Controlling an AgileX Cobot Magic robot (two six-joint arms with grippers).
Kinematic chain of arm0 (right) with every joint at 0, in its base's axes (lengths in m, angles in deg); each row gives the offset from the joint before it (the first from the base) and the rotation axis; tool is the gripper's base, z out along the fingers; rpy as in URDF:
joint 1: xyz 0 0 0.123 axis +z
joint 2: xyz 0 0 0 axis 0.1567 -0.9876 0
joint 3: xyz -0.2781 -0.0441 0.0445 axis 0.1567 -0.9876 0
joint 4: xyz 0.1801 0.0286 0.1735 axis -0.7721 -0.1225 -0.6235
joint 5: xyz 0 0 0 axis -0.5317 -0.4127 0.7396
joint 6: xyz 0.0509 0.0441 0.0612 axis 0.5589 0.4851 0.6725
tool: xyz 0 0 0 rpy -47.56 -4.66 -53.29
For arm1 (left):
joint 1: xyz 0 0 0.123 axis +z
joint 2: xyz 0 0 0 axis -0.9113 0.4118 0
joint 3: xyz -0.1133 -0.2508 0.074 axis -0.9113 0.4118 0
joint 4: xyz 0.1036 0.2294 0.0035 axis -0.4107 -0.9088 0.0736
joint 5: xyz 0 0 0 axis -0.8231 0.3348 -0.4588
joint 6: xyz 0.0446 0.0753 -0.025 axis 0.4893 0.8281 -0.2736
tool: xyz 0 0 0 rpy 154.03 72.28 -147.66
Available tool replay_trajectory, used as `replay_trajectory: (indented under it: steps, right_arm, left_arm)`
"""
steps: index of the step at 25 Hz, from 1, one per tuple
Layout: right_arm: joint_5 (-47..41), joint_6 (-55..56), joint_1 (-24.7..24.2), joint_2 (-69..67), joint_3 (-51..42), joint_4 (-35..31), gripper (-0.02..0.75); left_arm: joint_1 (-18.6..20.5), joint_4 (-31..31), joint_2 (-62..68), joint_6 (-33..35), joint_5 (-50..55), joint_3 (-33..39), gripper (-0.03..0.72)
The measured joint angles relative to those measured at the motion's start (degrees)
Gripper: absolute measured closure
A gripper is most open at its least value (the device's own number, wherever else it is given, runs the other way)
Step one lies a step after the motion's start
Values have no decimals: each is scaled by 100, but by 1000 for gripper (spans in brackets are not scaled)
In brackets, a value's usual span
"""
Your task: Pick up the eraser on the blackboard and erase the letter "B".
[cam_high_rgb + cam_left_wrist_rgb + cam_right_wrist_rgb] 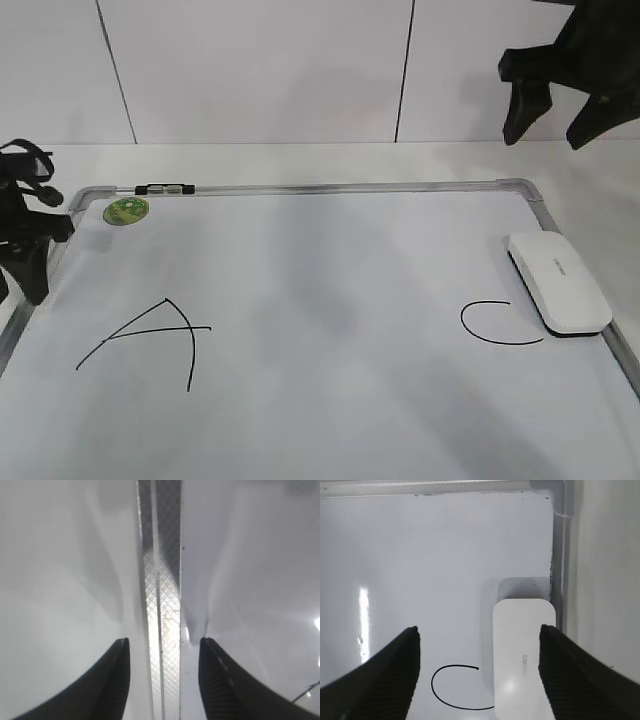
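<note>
One eraser (558, 282), two letters, A (150, 340), C (497, 326)

I am seeing the white rounded plastic eraser (558, 282) lying flat by the right frame of the silver-framed white blackboard (330, 187), touching the black "C" (497, 324).

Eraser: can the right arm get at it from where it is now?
Probably yes. The eraser lies flat on the blackboard by its right frame, top bare. The right gripper hangs open above it with nothing between; the frame edge sits close on one side.
</note>
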Motion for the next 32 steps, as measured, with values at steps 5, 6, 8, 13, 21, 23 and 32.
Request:
replay_trajectory:
  steps: [5, 6, 8, 13, 21, 23, 32]
  right_arm:
    - [-33, -50, 0, 507, 0, 0, 166]
    - [-34, -50, 0, 619, 0, 0, 166]
    - [-57, -50, 0, 905, 0, 0, 166]
    - [-84, -66, 0, 1809, -328, -179, 166]
    - [-144, -69, 0, 3800, -1898, -211, 166]
    - [-153, -78, 0, 4279, -2243, -84, 166]
    - [-187, -81, 0, 6417, -3516, 609, 166]
  left_arm:
    - [0, -106, -378, 11, 261, -419, 342]
    - [0, -158, -501, 11, 261, -457, 343]
    - [0, -217, -768, 11, 296, -469, 353]
    - [0, -229, -1679, 19, 368, -446, 374]
    - [0, -154, -3794, 19, 441, 414, 381]
    - [0, -145, -4348, 19, 466, 717, 381]
    - [0, -145, -6797, 19, 589, 1523, 389]
